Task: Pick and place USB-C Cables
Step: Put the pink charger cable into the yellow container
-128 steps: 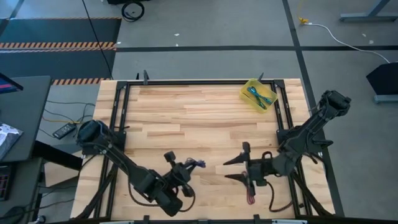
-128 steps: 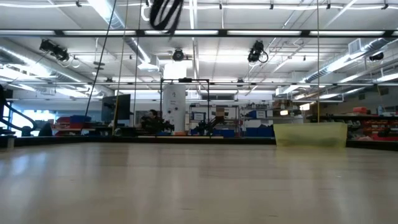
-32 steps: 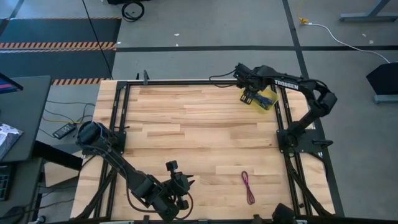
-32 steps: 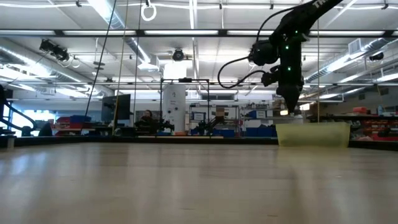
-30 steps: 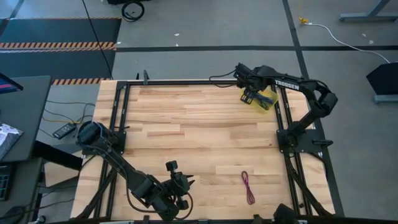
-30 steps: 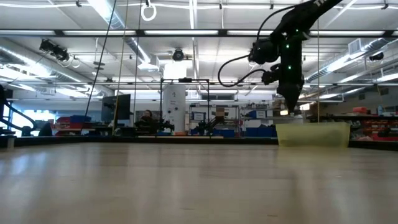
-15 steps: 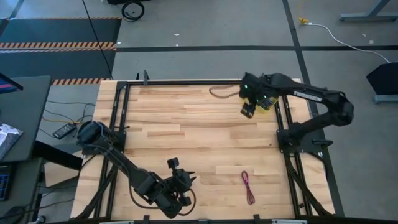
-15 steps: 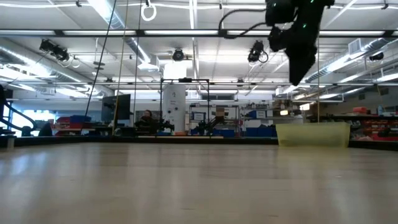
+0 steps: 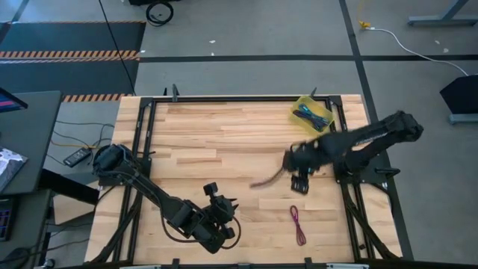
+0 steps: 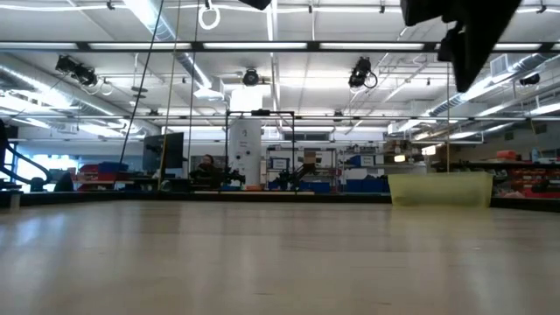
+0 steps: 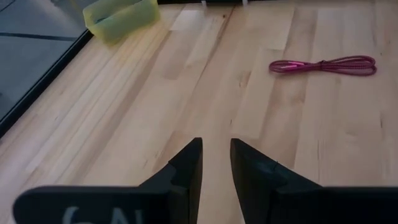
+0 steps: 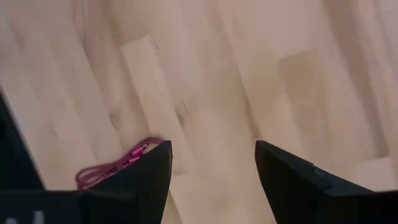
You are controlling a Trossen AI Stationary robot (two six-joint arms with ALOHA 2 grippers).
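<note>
A maroon cable lies flat on the table near the front right. It also shows in the left wrist view and in the right wrist view. A yellow bin at the far right corner holds teal and dark blue cables. My right gripper is open and empty in the air, on the far side of the maroon cable. My left gripper is near the front edge, left of the maroon cable. It is open by a narrow gap and empty.
A black metal frame runs around the wooden table top. The yellow bin also shows in the low view and in the left wrist view. Bare wood lies across the table's middle and left.
My right gripper has risen from over the yellow bin and swung fast toward the near edge, and now hangs above the table's right middle, near the maroon cable. My left gripper has edged a little toward the table's right. The maroon cable has stayed put.
</note>
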